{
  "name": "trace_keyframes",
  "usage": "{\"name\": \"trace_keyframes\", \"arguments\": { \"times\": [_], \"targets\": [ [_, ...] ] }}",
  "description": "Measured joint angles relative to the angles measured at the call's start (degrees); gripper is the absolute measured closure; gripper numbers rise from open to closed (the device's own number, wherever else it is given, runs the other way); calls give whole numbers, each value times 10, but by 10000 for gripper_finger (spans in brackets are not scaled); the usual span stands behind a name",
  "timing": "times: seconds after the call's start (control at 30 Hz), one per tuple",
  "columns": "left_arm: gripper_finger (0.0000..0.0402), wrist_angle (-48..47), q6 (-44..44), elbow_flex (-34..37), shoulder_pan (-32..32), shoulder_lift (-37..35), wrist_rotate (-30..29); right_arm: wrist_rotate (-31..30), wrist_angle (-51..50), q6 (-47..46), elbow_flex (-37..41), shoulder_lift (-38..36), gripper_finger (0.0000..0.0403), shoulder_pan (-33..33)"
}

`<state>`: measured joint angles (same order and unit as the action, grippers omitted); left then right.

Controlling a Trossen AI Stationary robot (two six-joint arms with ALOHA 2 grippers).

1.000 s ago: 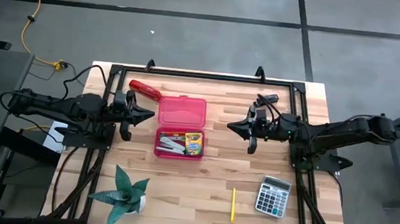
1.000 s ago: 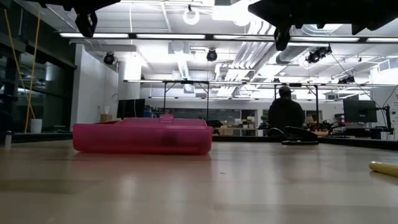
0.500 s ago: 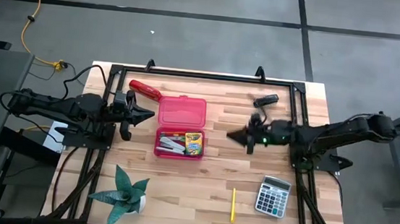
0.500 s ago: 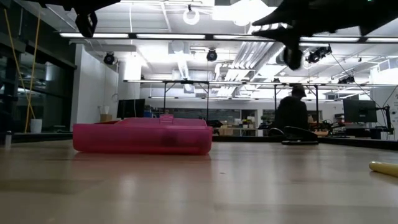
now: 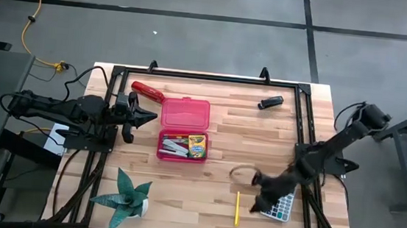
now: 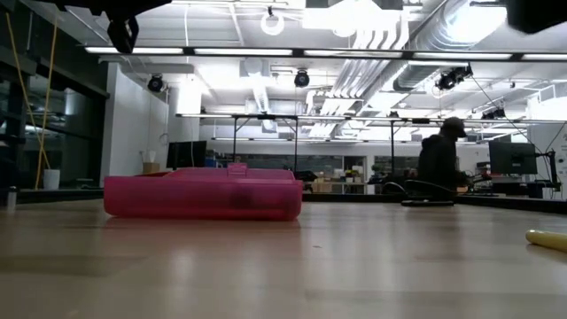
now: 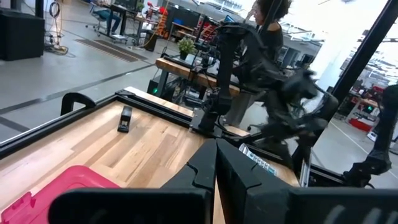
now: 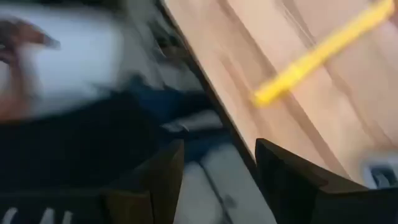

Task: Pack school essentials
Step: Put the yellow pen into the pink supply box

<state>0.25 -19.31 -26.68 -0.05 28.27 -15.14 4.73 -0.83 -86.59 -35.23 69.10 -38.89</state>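
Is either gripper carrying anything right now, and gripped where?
Nothing is held. The right gripper is open above the yellow pencil; the left gripper is shut and empty beside the pink case.

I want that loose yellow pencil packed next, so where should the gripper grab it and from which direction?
Grip the yellow pencil mid-shaft, coming straight down with fingers across its width. It lies flat on bare table, ends clear. The right gripper is nearest.
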Motion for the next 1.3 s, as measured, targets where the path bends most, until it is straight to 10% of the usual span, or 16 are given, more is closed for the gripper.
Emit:
{"name": "trace_keyframes", "arguments": {
  "times": [0.27, 0.7, 1.3],
  "targets": [
    [402, 0, 9, 0, 0, 0, 13, -35, -308, -31, -205, 161, 210, -3],
    [402, 0, 9, 0, 0, 0, 30, 11, -320, -194, -322, 361, 210, 37],
    [401, 0, 9, 0, 0, 0, 63, -19, -347, -317, -325, 405, 283, 44]
  ]
}}
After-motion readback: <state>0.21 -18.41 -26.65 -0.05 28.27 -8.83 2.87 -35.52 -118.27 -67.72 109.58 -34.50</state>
